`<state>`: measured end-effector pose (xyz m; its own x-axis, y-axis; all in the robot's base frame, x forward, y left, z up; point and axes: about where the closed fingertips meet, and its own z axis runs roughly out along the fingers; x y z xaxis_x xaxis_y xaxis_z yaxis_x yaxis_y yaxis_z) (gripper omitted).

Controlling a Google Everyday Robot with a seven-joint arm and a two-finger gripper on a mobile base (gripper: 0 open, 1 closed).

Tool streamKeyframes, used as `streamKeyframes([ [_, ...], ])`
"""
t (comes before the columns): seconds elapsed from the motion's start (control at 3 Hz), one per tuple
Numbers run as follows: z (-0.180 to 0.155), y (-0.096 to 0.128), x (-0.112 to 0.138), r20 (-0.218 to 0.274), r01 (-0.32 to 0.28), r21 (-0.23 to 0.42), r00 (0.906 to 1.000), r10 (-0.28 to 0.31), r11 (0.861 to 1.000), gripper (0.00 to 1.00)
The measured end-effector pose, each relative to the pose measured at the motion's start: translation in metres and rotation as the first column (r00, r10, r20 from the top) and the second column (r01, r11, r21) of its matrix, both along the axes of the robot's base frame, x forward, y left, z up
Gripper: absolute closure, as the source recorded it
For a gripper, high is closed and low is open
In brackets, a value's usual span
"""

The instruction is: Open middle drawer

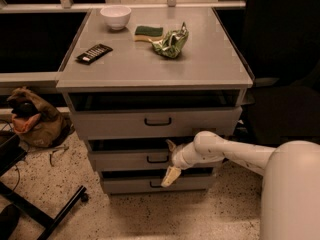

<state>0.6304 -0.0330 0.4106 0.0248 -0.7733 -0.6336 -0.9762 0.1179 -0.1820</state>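
As my arm [235, 154] reaches in from the right, my end effector [170, 161] sits at the front of the middle drawer [125, 161], just right of its black handle [157, 159]. The fingers are spread apart and pinch nothing that I can see. The upper finger [171, 145] points up past the drawer's top edge. The lower finger [170, 176] hangs down across the dark band above the bottom drawer [130, 185]. The handle's right end lies level with the gap between them, and I cannot tell whether either finger touches it.

The middle drawer is the second of three grey fronts, below the top drawer [115, 123] and above the bottom one. A dark gap shows above its front. How far it stands out from the cabinet I cannot tell.

On the worktop [150, 69] I note four items:
- A white bowl [115, 17] stands at the back, left of centre.
- A green and yellow sponge [148, 32] lies to the right of the bowl.
- A crumpled green packet [171, 41] touches the sponge's right end.
- A black remote [94, 53] lies near the left edge, apart from the rest.

On the speckled floor [150, 216], left of the cabinet, slumps a brown bag [32, 118].
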Motion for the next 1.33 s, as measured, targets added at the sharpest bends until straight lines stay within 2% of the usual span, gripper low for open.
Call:
streamKeyframes([
  [0.33, 0.002, -0.004, -0.012, -0.046, -0.013, 0.010, 0.9988, 0.013, 1.000, 0.00],
  [0.67, 0.005, -0.004, -0.012, -0.047, -0.013, 0.010, 0.9988, 0.013, 1.000, 0.00],
  [1.0, 0.013, -0.010, -0.043, -0.135, -0.041, 0.023, 0.9899, 0.044, 0.999, 0.00],
  [1.33, 0.012, -0.008, -0.059, -0.181, -0.081, 0.028, 0.9798, 0.085, 0.996, 0.00],
])
